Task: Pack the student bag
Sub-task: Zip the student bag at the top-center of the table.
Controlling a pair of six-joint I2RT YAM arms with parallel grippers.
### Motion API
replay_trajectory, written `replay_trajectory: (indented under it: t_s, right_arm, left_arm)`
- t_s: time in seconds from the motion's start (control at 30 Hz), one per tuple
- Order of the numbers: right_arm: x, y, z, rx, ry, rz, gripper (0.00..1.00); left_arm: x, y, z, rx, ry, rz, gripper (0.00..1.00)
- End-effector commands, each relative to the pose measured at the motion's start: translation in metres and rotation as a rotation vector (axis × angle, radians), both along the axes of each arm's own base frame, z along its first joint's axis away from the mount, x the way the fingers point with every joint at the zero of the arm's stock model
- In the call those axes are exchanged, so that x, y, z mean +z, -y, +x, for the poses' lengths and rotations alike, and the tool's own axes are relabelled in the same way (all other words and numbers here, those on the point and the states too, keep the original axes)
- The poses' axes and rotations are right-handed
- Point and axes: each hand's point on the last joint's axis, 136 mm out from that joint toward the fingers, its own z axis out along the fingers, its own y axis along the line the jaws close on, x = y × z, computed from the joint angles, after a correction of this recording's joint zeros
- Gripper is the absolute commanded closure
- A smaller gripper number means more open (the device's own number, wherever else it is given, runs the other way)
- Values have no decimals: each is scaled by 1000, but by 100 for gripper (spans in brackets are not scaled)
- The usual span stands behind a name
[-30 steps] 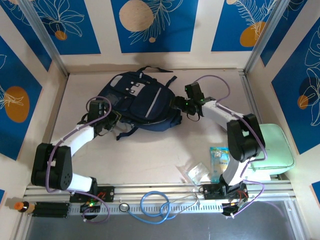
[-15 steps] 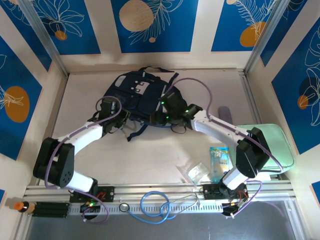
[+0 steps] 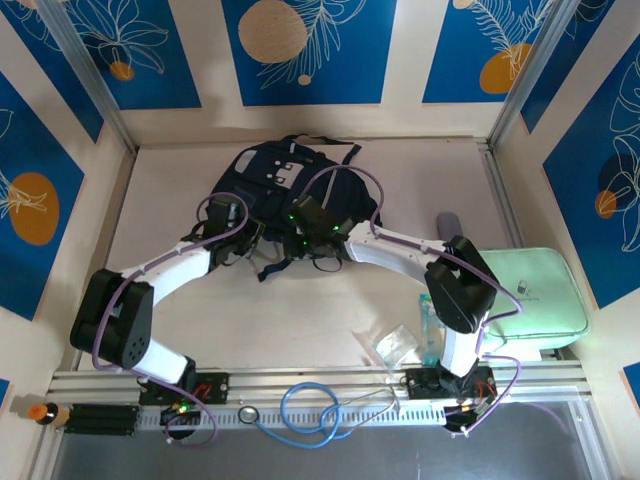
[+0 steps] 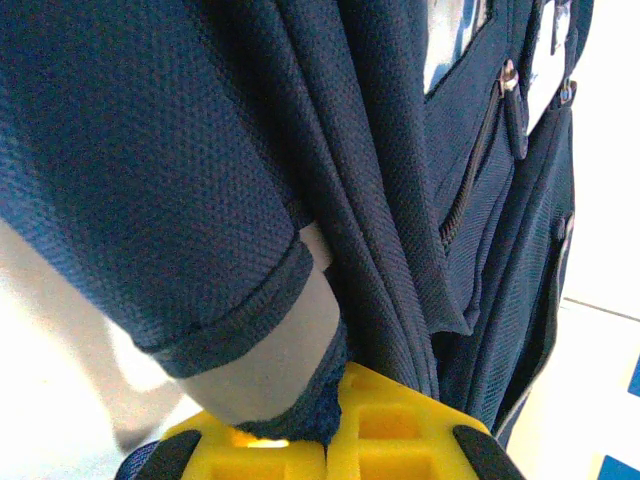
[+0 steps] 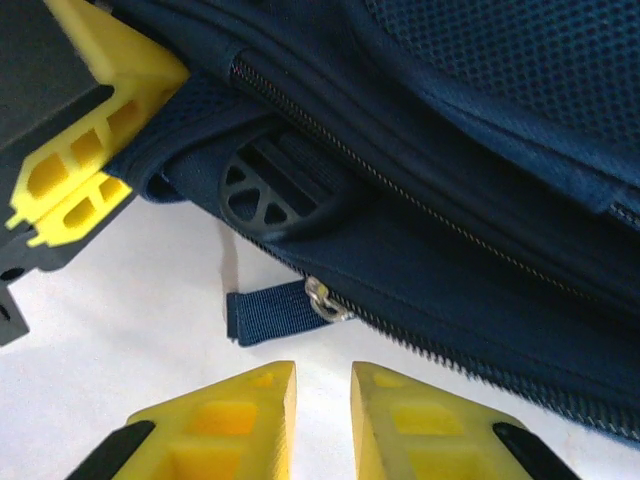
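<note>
Near edge first: mint green case (image 3: 530,290) at 4 o'clock on the surface (image 3: 330,295), clear packet (image 3: 393,345) and snack packet (image 3: 428,335) at 5 o'clock. None are in the bag, so packing looks barely begun. Mid-surface, right gripper (image 5: 322,372): jaws almost together, thin gap, nothing between them. The zip pull tab (image 5: 262,315) lies flat just past the tips at 11 o'clock. Risk: jaws meet short of the tab and pinch air, or scrape the surface, since the tab sits low and off to one side. Left gripper (image 4: 335,418): jaws pressed onto a fold of navy fabric at the bag's near hem. Risk: that bite is thin cloth, so a pull on the zip (image 5: 430,215) could drag it free, and the bag would slide rather than open. Strap buckle (image 5: 268,190) sits just beside the tab, so a wrong grab there is possible. Student bag (image 3: 275,175) lies flat at 12 o'clock, zip open to the right of the pull tab.
</note>
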Motion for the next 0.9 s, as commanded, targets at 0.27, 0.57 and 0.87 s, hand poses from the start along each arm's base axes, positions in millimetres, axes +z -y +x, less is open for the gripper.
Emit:
replay_trajectory:
  t_s: [0.27, 0.57, 0.87]
  right_arm:
    - [-14, 3, 38, -110, 91, -148, 74]
    - [-19, 9, 50, -138, 137, -231, 63]
    - [-29, 25, 61, -223, 171, -354, 74]
  left_arm:
    - [43, 29, 10, -83, 110, -104, 100]
    - [42, 28, 7, -81, 108, -103, 100]
    - [43, 29, 8, -81, 111, -107, 100]
